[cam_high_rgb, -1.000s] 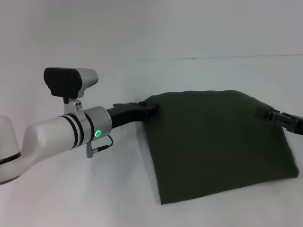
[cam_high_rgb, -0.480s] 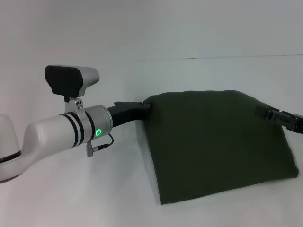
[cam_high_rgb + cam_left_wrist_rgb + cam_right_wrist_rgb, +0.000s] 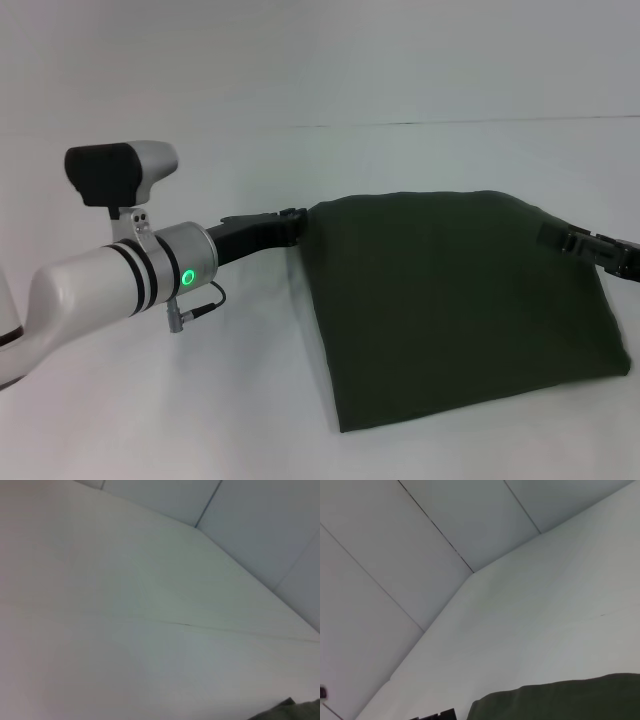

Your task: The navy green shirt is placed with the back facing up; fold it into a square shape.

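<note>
White tabletop (image 3: 200, 400) fills the head view, with a seam running across it towards the back. On it, right of centre, lies the navy green shirt (image 3: 460, 310), folded into a rough four-sided shape. At centre left the left gripper (image 3: 296, 222) sits just beside the shirt's upper left corner; its grip cannot be told. At the right edge the right gripper (image 3: 556, 236) is over the shirt's upper right side, its grip also unclear.

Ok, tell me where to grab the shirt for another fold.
Probably the navy green shirt at its far corners, one end effector from each side: the left end effector and right end effector already flank them, and the near edge lies flat.
</note>
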`<action>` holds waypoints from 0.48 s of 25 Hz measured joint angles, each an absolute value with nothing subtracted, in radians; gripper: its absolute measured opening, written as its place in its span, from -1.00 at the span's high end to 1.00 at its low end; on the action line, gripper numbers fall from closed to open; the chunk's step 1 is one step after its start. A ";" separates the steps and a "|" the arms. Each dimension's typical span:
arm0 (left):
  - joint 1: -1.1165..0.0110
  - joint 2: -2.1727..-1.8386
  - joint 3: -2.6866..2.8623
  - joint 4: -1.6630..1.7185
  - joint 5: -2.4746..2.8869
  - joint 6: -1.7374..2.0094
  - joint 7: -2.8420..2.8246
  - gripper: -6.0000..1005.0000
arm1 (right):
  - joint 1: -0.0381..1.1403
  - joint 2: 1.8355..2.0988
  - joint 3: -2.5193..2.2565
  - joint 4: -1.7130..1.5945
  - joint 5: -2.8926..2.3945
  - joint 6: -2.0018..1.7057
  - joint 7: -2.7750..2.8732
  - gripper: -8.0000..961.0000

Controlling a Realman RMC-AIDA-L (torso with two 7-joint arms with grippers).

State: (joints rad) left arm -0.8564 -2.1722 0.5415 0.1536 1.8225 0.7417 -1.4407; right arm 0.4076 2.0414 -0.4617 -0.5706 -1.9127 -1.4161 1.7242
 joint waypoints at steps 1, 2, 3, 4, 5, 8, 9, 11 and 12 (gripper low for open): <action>-0.853 -2.172 0.537 0.154 1.822 0.743 -1.453 0.87 | 0.408 2.041 -0.462 -0.571 -1.913 -1.415 1.724 -0.78; -0.851 -2.172 0.537 0.153 1.821 0.746 -1.463 0.84 | 0.409 2.041 -0.462 -0.571 -1.913 -1.415 1.725 -0.78; -0.848 -2.172 0.538 0.152 1.821 0.752 -1.468 0.81 | 0.409 2.041 -0.462 -0.571 -1.913 -1.414 1.725 -0.78; -0.846 -2.171 0.539 0.151 1.821 0.760 -1.472 0.77 | 0.410 2.041 -0.463 -0.571 -1.913 -1.414 1.725 -0.78; -0.843 -2.171 0.540 0.151 1.822 0.771 -1.475 0.74 | 0.410 2.041 -0.464 -0.571 -1.913 -1.413 1.725 -0.78; -0.837 -2.168 0.545 0.152 1.828 0.803 -1.495 0.65 | 0.411 2.041 -0.467 -0.571 -1.914 -1.413 1.726 -0.78; -0.836 -2.167 0.548 0.154 1.829 0.811 -1.503 0.61 | 0.412 2.041 -0.467 -0.571 -1.914 -1.413 1.727 -0.78; -0.833 -2.167 0.554 0.157 1.830 0.819 -1.516 0.49 | 0.412 2.041 -0.468 -0.572 -1.914 -1.413 1.727 -0.78; -0.831 -2.167 0.559 0.157 1.832 0.821 -1.520 0.40 | 0.412 2.041 -0.468 -0.572 -1.914 -1.414 1.727 -0.78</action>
